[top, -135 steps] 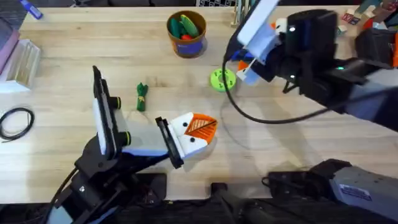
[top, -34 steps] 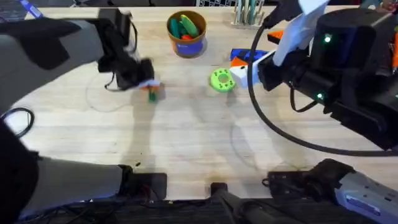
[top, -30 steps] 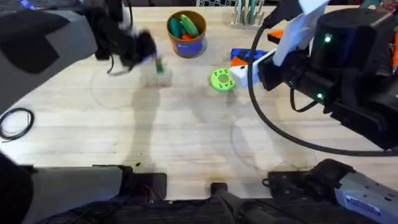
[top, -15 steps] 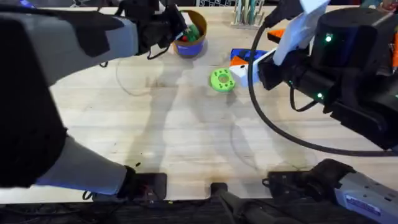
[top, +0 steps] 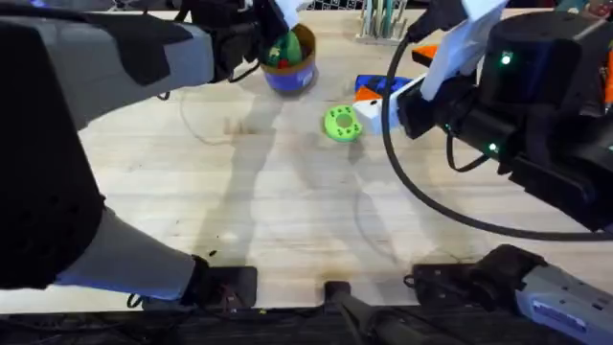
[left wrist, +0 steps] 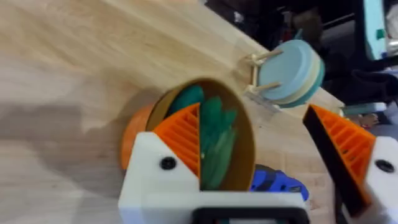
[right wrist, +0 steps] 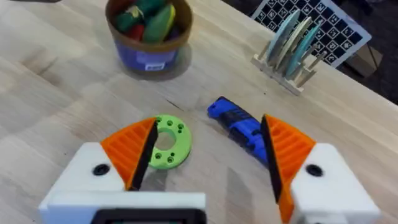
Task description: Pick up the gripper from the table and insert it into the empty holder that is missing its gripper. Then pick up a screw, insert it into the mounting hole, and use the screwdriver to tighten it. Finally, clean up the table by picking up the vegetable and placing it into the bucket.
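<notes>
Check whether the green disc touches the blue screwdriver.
Apart. The right wrist view shows bare table between the green disc and the screwdriver.

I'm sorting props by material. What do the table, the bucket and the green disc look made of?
Table: light wood, matte, with visible grain. Bucket: probably plastic, blue body with a label and an orange-brown rim. Green disc: likely plastic, possibly printed, uniformly bright green with small holes.

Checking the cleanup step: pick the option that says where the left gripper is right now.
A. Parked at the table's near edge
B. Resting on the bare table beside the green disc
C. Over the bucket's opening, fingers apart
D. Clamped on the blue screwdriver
C: the left wrist view shows the left gripper spread open directly above the bucket, with green toy pieces inside it.
</notes>
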`<state>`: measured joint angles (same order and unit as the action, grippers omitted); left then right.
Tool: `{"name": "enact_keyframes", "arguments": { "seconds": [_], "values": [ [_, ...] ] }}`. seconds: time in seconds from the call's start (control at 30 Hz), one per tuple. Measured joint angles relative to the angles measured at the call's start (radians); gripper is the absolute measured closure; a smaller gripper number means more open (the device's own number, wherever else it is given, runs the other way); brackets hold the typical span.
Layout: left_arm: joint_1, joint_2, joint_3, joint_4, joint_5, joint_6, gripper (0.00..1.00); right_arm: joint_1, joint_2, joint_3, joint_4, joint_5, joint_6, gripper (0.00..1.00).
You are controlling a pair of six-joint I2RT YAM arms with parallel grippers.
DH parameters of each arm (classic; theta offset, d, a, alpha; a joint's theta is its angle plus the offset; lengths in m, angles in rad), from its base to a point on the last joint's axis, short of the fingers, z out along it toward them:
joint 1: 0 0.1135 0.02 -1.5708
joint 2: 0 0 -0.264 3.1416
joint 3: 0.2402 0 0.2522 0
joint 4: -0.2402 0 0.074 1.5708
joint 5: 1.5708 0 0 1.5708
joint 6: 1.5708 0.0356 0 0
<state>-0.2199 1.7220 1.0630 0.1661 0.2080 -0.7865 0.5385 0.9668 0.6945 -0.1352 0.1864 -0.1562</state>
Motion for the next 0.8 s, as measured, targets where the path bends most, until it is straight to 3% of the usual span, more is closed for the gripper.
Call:
{"name": "enact_keyframes", "arguments": {
  "seconds": [0.2,0.33,0.4,0.53,0.67,0.8],
  "values": [
    [0.0,-0.045,-0.002,0.047,0.039,0.03,0.013,0.0,0.0,0.0,0.0,0.0,0.0,0.01],
    [0.0,-0.164,-0.004,0.035,0.076,0.061,0.013,0.0,0.0,0.0,0.0,0.0,0.0,0.009],
    [0.0,-0.244,-0.004,-0.026,0.09,0.078,0.013,0.0,0.0,0.0,-0.001,0.0,0.0,0.01],
    [0.0,-0.439,-0.002,-0.33,0.082,0.189,0.013,0.0,-0.002,0.0,-0.019,0.0,0.001,0.01],
    [0.0,-0.625,-0.003,-0.752,-0.024,0.317,0.011,0.0,-0.034,0.002,-0.108,0.0,0.045,0.01],
    [0.0,-0.778,-0.003,-1.052,-0.137,0.417,0.012,0.0,-0.071,0.054,-0.297,0.0,0.094,0.01]
  ]
}}
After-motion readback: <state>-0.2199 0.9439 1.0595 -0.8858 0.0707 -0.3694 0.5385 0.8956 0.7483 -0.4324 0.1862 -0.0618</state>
